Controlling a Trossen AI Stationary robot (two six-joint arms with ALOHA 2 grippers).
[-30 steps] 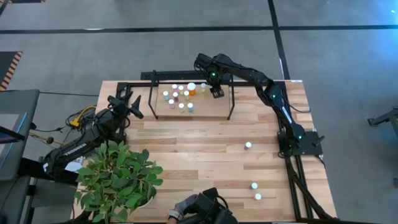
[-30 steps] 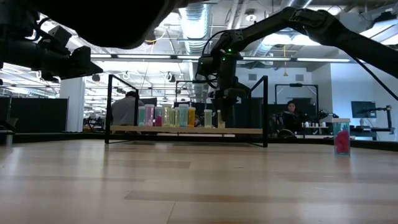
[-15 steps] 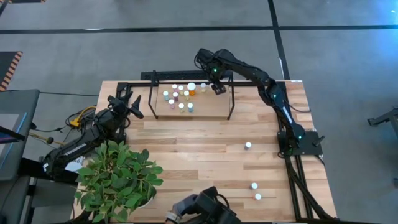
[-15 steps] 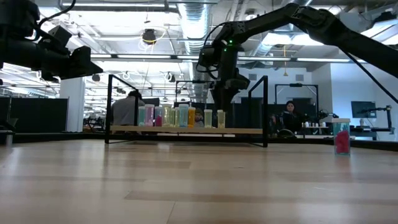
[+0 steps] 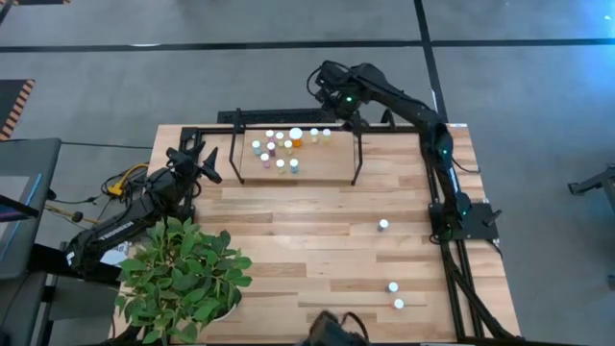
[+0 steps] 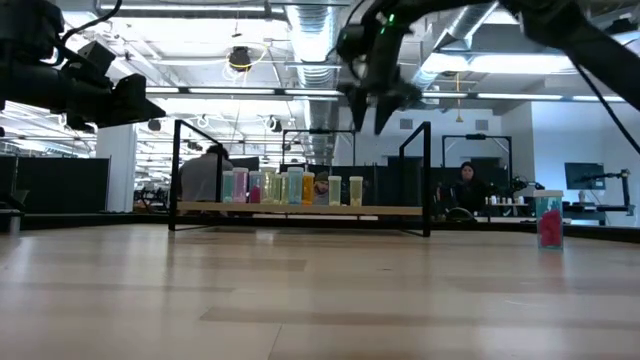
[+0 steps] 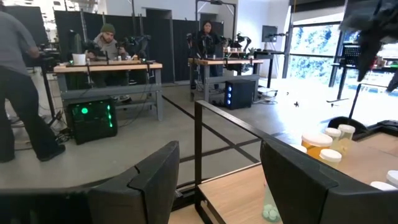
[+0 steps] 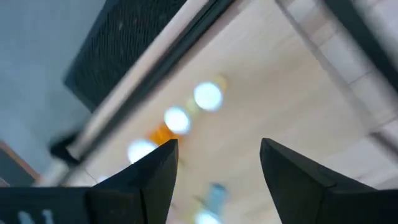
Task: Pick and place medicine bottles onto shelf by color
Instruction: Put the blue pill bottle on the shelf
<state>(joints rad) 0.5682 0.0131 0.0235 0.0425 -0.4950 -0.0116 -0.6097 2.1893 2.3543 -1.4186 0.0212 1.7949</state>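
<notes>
At the left edge of the light wood tabletop, behind a green leafy potted plant, the left dark two-finger gripper waits in the air, and its fingers stand apart with nothing between them. To the right of it, at the far side of the table, stands the low shelf of thin black metal bars with a light wood board, with two upright black end loops. On the left and middle part of this board stands a group of small medicine bottles with pale round caps, close beside each other; in the low view their bodies look pink, teal, yellowish and orange, and one larger orange bottle stands in the far row. Two more small bottles stand to the right of it, a little apart from the group. Above the far right part of the shelf hangs the right dark gripper, raised well over the bottles; its fingers are spread wide and hold nothing. Three other small bottles are still on the tabletop at the right, near the base of the right arm: one in the middle, and two nearer to the near edge. In the low view a pink bottle shows at the right. People sit at desks in the room behind.
</notes>
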